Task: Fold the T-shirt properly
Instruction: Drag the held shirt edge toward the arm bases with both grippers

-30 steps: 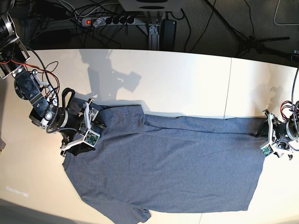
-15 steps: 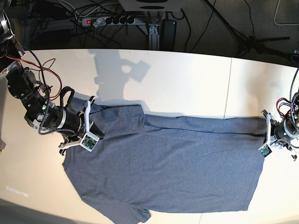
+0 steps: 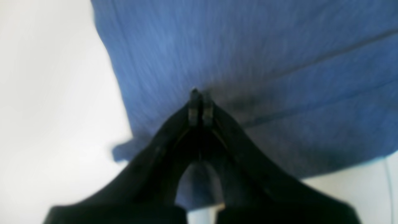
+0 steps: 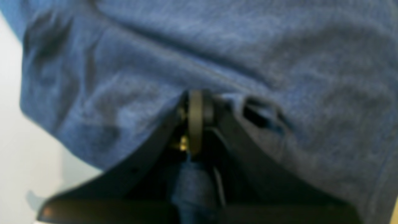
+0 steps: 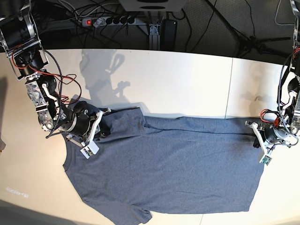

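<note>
White tabletop (image 5: 187, 84) fills most of the base view, with a dark floor, a power strip (image 5: 110, 20) and loose cables behind its far edge. The T-shirt (image 5: 168, 164) lies spread flat across the near half of the table, its long axis running side to side in the base view. The fabric is a heathered blue-grey knit, plain on the side facing up. One short sleeve reaches the table's near edge, and a second flap of cloth is folded over at the far-left corner, forming a raised step in the far edge. A faint straight crease runs across the upper body of the garment, parallel to that far edge. The hem end faces the base view's right and sits nearly straight. The right gripper (image 4: 199, 102) is at the far-left corner of the garment; its jaws are closed, and the right wrist view shows blue fabric bunched between the fingers behind the tips, so it is pinching the cloth. Wrinkles and dark shadowed folds radiate around that grip. The left gripper (image 3: 199, 102) is at the far corner of the hem end with its fingertips pressed together on the fabric edge; the left wrist view is blurred, but cloth passes beneath and between the fingers.
</note>
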Controlling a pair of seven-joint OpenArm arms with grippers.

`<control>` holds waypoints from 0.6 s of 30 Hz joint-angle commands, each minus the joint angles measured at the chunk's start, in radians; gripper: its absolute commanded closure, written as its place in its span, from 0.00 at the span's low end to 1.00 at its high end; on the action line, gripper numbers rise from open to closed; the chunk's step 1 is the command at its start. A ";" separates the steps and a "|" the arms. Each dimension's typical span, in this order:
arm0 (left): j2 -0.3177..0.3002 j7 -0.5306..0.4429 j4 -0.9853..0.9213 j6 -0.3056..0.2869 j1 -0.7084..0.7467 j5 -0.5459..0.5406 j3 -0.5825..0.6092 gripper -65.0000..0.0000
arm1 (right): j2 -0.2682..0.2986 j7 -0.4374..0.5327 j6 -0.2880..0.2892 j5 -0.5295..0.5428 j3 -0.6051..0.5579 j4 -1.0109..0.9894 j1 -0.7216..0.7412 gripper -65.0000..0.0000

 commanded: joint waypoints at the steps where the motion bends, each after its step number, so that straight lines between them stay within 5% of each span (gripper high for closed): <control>1: -0.008 -0.006 -0.005 -0.039 -0.021 -0.006 -0.008 1.00 | 0.008 -0.011 0.000 -0.005 0.013 -0.012 0.019 1.00; 10: 0.005 0.056 -0.034 -0.060 -0.021 0.066 -0.009 1.00 | 0.006 -0.016 0.000 -0.006 0.015 -0.037 -0.039 1.00; 14: 0.001 0.171 -0.012 -0.136 -0.007 0.054 -0.009 1.00 | 0.011 -0.017 0.001 -0.007 0.039 0.027 -0.137 1.00; 18: -0.034 0.190 0.090 -0.132 0.100 0.011 -0.009 1.00 | 0.011 -0.044 0.002 -0.006 0.142 0.154 -0.297 1.00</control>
